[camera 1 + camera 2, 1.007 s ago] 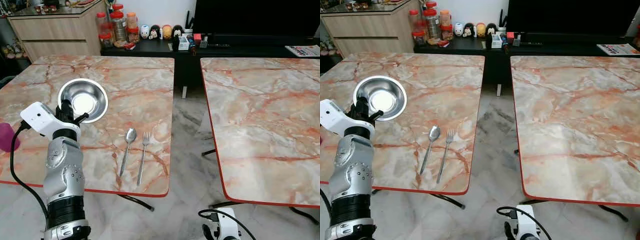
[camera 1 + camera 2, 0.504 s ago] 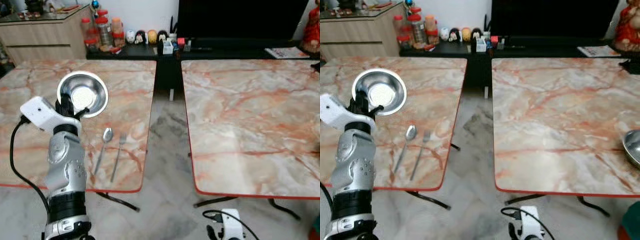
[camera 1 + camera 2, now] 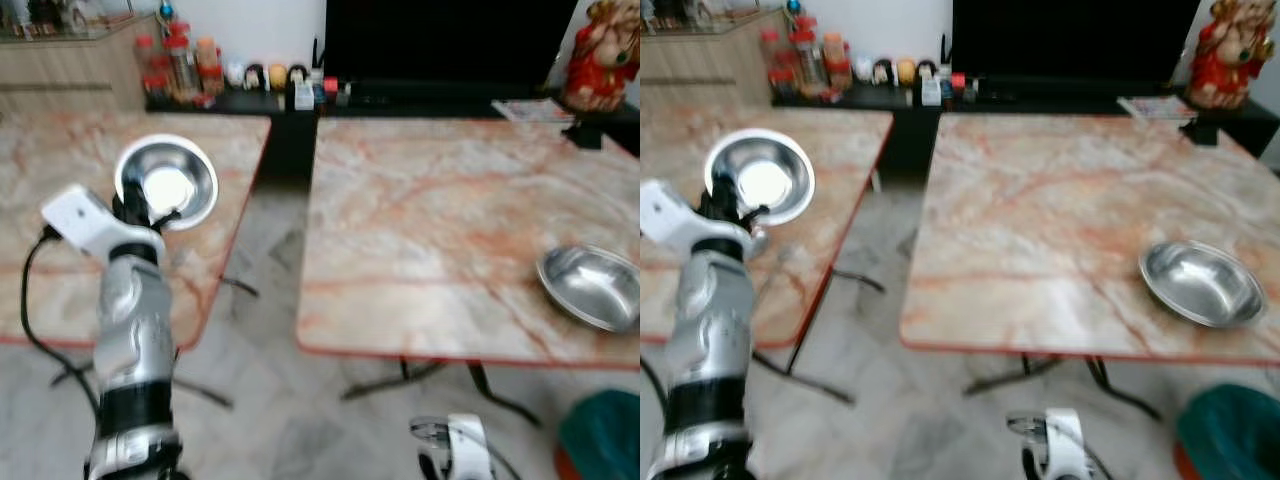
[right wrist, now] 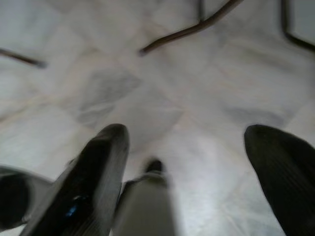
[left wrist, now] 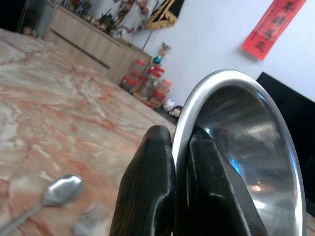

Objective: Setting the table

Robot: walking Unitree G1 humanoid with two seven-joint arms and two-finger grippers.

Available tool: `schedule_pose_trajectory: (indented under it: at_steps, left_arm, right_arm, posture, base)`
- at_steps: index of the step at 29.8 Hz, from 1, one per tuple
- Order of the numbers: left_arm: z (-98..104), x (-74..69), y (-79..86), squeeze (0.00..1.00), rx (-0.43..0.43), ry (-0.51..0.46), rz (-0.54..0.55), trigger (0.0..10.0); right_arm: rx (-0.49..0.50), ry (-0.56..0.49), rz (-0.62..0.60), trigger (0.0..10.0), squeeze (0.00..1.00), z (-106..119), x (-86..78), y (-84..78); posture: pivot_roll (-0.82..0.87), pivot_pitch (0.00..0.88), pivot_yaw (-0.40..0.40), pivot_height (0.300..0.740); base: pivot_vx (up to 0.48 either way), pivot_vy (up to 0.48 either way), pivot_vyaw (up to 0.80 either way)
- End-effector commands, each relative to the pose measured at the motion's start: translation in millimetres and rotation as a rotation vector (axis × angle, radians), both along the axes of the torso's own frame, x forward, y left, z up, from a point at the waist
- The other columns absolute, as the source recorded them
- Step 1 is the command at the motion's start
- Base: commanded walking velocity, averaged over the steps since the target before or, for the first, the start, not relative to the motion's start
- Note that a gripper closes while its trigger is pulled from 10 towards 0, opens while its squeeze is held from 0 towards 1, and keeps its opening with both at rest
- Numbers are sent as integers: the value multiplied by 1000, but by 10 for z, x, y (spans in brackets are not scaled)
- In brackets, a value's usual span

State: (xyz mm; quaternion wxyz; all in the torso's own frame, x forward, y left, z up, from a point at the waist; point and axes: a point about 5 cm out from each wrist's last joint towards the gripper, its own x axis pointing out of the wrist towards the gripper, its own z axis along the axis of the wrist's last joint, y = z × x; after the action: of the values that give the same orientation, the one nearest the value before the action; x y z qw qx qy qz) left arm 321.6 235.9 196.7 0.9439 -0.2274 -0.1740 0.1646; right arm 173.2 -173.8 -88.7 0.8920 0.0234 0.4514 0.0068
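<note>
My left gripper is raised in front of me, shut on the rim of a shiny steel bowl that it holds tilted above the left marble table. In the left wrist view the two black fingers pinch the bowl's rim, and a spoon with a blurred fork beside it lies on the table below. A second steel bowl sits near the front edge of the right marble table. My right gripper hangs low over the floor, open.
A floor gap separates the two red-edged tables. Behind them stand a wooden sideboard with jars, a low black unit with a dark screen and a red figurine. A teal object lies at the lower right.
The camera has swung to the right, bringing the right table's bowl and the figurine into view. My left gripper still holds the bowl in the same pose.
</note>
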Motion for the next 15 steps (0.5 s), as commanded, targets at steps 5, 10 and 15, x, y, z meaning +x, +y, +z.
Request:
schedule_pose_trajectory:
  at_steps: [5, 10, 15]
  left_arm:
    - [43, 43, -134, 0, 6, -13, -43, 10000]
    - [42, 56, -166, 0, 10, -12, -59, 10000]
    - [43, 63, -187, 0, 11, -13, -72, 10000]
  right_arm:
    - [-18, -13, -11, 10000, 0, 22, 25, -90]
    - [-22, -13, -9, 10000, 0, 21, 20, -99]
    - [-26, -10, -8, 10000, 0, 18, 11, -109]
  posture:
    - [103, 0, 31, 740]
    - [98, 0, 33, 740]
    - [94, 0, 37, 740]
  base:
    - [0, -480, 0]
    - [0, -480, 0]
    - [0, -480, 0]
